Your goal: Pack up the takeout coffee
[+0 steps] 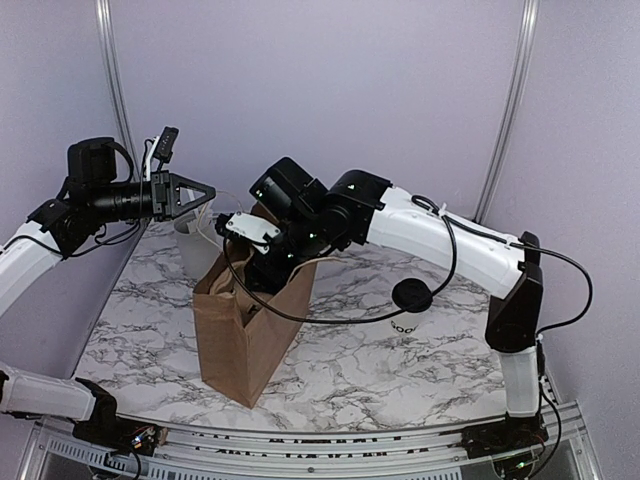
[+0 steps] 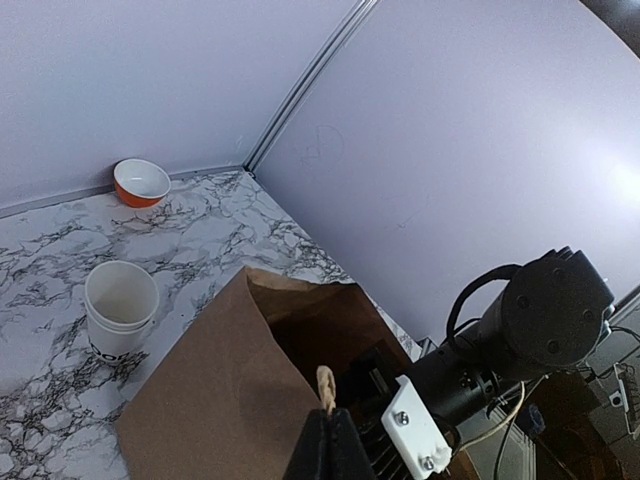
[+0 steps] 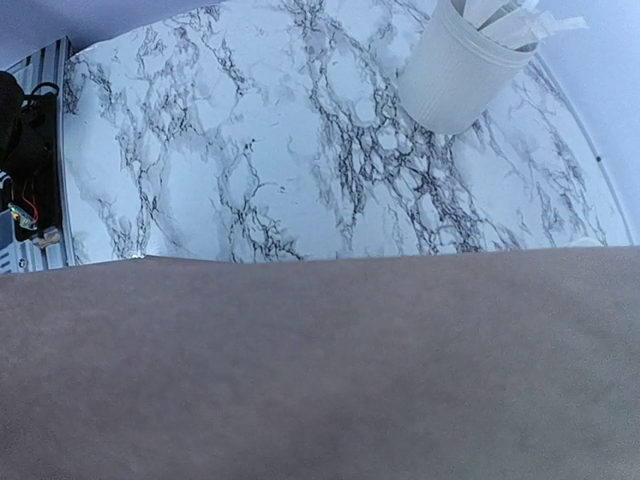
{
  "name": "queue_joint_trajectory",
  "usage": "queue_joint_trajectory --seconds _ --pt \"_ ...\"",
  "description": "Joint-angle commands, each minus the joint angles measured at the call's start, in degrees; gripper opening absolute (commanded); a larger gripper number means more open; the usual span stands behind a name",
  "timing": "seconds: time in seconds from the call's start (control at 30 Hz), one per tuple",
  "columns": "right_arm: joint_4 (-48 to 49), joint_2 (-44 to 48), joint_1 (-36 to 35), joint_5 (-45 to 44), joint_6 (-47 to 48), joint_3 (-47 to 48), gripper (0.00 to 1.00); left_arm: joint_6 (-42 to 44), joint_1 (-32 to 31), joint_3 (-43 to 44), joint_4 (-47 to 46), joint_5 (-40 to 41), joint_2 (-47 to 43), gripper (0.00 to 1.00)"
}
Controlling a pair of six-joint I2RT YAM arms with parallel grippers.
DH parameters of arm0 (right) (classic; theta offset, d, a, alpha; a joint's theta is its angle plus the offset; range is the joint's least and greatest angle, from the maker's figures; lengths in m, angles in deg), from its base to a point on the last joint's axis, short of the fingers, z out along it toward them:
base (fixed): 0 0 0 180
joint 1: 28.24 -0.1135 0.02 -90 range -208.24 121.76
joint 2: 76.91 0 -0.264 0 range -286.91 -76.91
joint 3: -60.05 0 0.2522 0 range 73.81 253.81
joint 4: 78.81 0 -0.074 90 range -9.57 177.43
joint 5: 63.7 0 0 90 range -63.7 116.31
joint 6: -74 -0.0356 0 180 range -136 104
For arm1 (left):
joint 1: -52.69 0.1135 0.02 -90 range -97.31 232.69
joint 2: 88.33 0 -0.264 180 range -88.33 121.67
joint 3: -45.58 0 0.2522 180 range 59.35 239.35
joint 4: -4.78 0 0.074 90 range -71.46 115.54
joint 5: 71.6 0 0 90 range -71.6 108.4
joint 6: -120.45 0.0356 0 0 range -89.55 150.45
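Observation:
The takeout coffee (image 1: 410, 298), a white cup with a black lid, stands on the marble table (image 1: 380, 375) to the right of the bag, under my right forearm. The brown paper bag (image 1: 240, 330) stands upright with its mouth open. My left gripper (image 1: 205, 192) is raised at the bag's upper left. In the left wrist view it (image 2: 330, 430) is shut on the bag's twisted paper handle (image 2: 326, 385). My right wrist (image 1: 290, 225) reaches down into the bag's mouth, and its fingers are hidden inside. The bag's wall (image 3: 320, 380) fills the lower part of the right wrist view.
A lidless white cup (image 2: 120, 305) and an orange bowl (image 2: 140, 182) sit behind the bag near the back wall. A ribbed white utensil holder (image 3: 460, 70) stands on the marble. A black cable (image 1: 300, 318) loops from the right wrist across the bag's front.

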Motion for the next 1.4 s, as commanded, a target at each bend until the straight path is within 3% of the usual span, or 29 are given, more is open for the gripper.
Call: queue_joint_trajectory --seconds 0.0,0.53,0.83,1.37 --pt "-0.95 -1.47 0.50 -0.36 0.13 3.66 0.50 0.96 0.26 0.24 1.28 -0.51 0.28 0.00" --pt "-3.02 -1.96 0.53 -1.07 0.07 3.64 0.49 1.58 1.62 0.45 2.31 0.02 0.00 0.00" --pt "-3.46 -2.27 0.51 -1.69 0.15 3.40 0.35 2.19 2.58 0.87 3.26 -0.33 0.05 0.00" --pt "-4.80 0.27 0.33 -4.14 0.51 -0.64 0.33 2.75 2.92 1.82 4.26 -1.51 0.48 0.00"
